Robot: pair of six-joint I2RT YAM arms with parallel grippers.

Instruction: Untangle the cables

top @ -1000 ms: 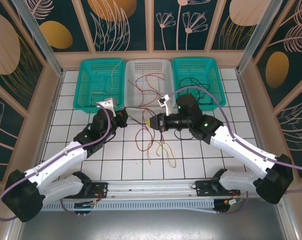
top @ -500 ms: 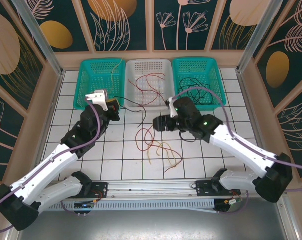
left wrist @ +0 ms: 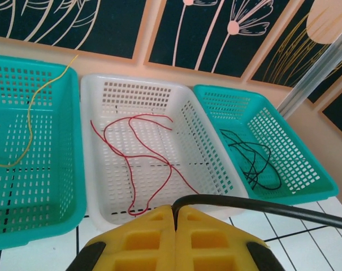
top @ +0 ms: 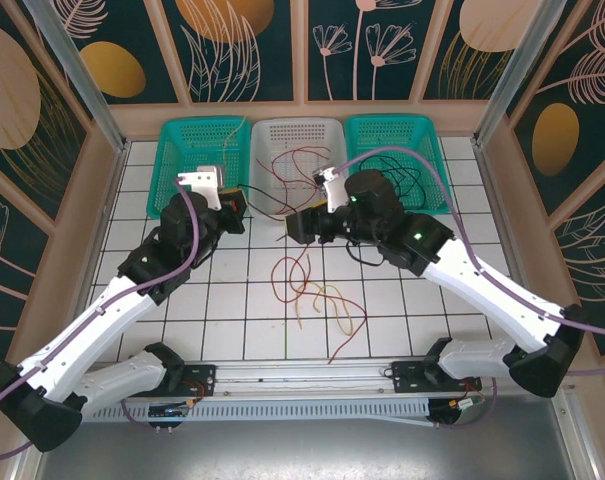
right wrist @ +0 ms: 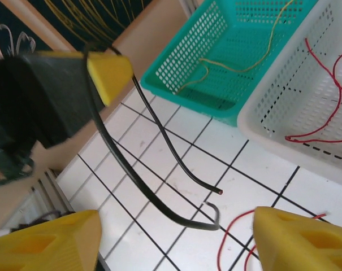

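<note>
Left claw [left wrist: 174,217] has swung toward the baskets [top: 294,122], pinching the black cable [left wrist: 261,204]; right claw [right wrist: 173,243], gaping, followed. The cable's tail may snag the red cables [top: 302,275].

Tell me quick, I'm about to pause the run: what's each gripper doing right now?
Left gripper: closed on the black cable.
Right gripper: open, holding nothing.
</note>
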